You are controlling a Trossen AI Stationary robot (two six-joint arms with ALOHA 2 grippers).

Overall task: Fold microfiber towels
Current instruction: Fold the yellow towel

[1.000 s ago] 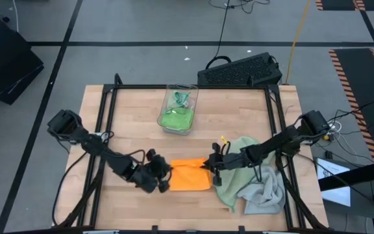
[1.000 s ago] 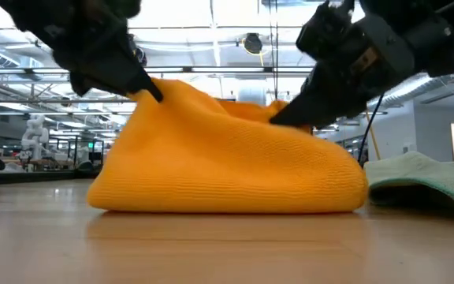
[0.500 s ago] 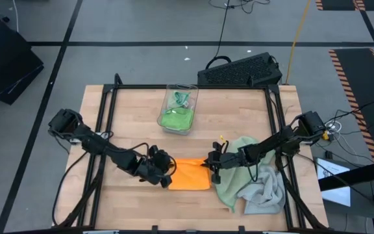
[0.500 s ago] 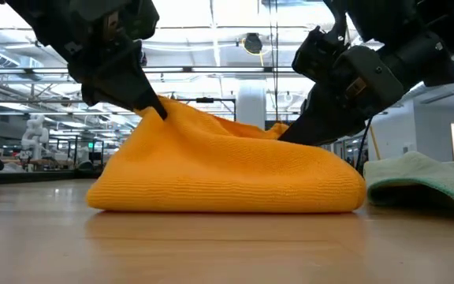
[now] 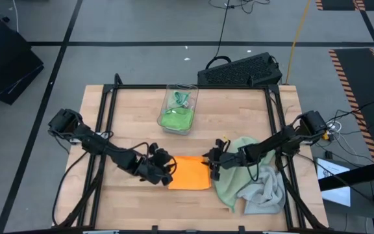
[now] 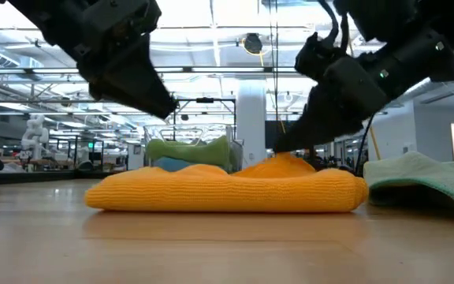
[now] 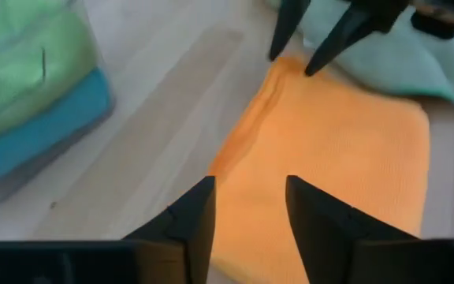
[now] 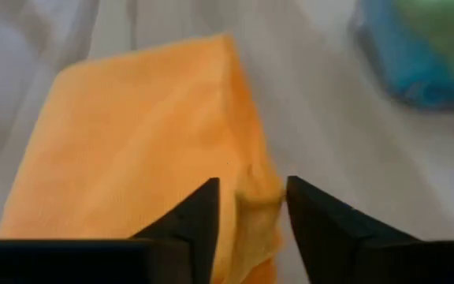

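The orange towel [image 5: 190, 174] lies folded flat on the table's near middle, its fold toward the near edge [image 6: 227, 189]. My left gripper [image 5: 166, 170] hovers open above its left end [image 7: 249, 181], clear of the cloth [image 6: 162, 104]. My right gripper [image 5: 211, 164] stands open at the towel's far right corner [image 8: 251, 183]. A sage green towel [image 5: 237, 179] and a light grey one [image 5: 269, 195] lie crumpled at the right. A bright green towel [image 5: 176, 119] and a blue one [image 7: 38, 126] sit folded in the bin. My right gripper stands slanting down from the table's right, with a raised bump at the orange towel's far right corner [image 8: 254, 193] between its open fingers. Whether the fingers touch the cloth I cannot tell. My left gripper touches nothing.
The clear plastic bin [image 5: 182, 87] stands at the far middle of the table. A black case with a handle lies beyond the far edge, right of the middle. Black frame rails [image 5: 106, 130] run along the table's sides. Bare wood shows at the near left.
Both grippers have opened and let go of the orange towel's upper layer, which they held up like a tent. That layer has dropped flat onto the lower one. My left gripper moved slightly toward the far edge and now stands above the cloth.
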